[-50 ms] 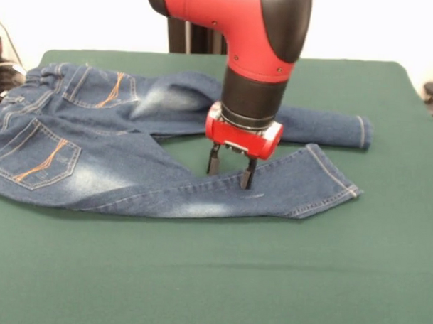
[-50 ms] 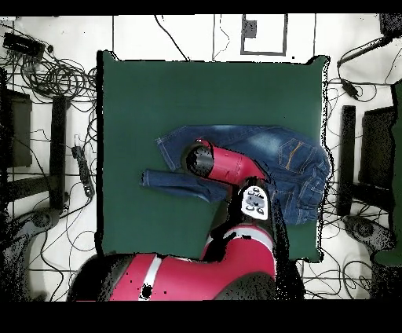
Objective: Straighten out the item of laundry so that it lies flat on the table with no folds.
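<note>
A robotics lab is showing here: a red and black robot arm is standing at a table covered in green cloth, cables are lying tangled over the pale floor around it, and dark equipment stands are flanking both sides.

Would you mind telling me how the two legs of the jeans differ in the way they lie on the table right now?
The near leg runs below the end effector, whose open fingers stand at its upper edge; the far leg passes behind the arm, untouched. The near leg's hem angles forward; the far leg's hem reaches further toward the table edge. Both are blue denim and spread apart.
</note>
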Robot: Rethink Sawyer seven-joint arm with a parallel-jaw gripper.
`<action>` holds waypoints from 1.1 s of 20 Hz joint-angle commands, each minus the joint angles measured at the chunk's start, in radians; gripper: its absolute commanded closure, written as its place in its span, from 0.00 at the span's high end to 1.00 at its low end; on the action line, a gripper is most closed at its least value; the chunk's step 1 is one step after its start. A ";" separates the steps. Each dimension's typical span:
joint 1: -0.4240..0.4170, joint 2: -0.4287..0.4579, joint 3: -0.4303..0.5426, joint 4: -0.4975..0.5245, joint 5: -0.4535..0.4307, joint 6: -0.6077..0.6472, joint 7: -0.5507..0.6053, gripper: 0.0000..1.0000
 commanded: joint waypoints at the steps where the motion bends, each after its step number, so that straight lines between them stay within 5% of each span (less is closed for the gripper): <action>1: -0.041 0.179 0.179 -0.019 -0.054 -0.138 0.042 1.00; 5: -0.056 0.187 0.200 -0.011 -0.063 -0.172 0.074 1.00; 13: 0.055 0.150 0.106 0.013 0.006 -0.116 0.216 1.00; 22: 0.051 0.146 0.105 0.011 0.028 -0.067 0.205 1.00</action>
